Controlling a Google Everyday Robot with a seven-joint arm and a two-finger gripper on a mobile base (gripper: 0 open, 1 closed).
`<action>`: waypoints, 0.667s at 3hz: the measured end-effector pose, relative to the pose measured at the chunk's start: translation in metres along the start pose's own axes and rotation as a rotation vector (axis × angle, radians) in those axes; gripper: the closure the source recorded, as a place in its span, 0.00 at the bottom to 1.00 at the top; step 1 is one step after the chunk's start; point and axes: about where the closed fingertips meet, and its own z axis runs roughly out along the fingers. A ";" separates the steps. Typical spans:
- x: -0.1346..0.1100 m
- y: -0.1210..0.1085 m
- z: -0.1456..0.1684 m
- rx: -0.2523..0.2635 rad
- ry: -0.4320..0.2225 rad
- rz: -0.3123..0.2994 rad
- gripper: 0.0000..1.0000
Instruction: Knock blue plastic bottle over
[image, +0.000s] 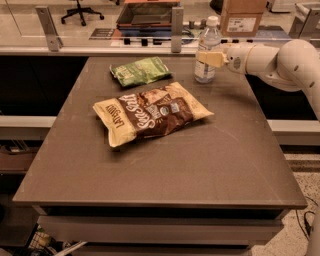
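The blue plastic bottle (207, 49), clear with a white cap and white label, stands upright at the far right of the grey table (160, 165). My gripper (206, 58) comes in from the right on a white arm. Its cream fingers are level with the bottle's middle and overlap it in the camera view.
A brown and cream chip bag (152, 113) lies in the middle of the table. A green snack bag (140, 71) lies at the far side, left of the bottle. A cardboard box (243, 16) and a glass rail stand behind the table.
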 end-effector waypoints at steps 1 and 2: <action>0.000 0.002 0.003 -0.005 0.000 0.001 0.86; 0.001 0.004 0.006 -0.010 0.001 0.001 1.00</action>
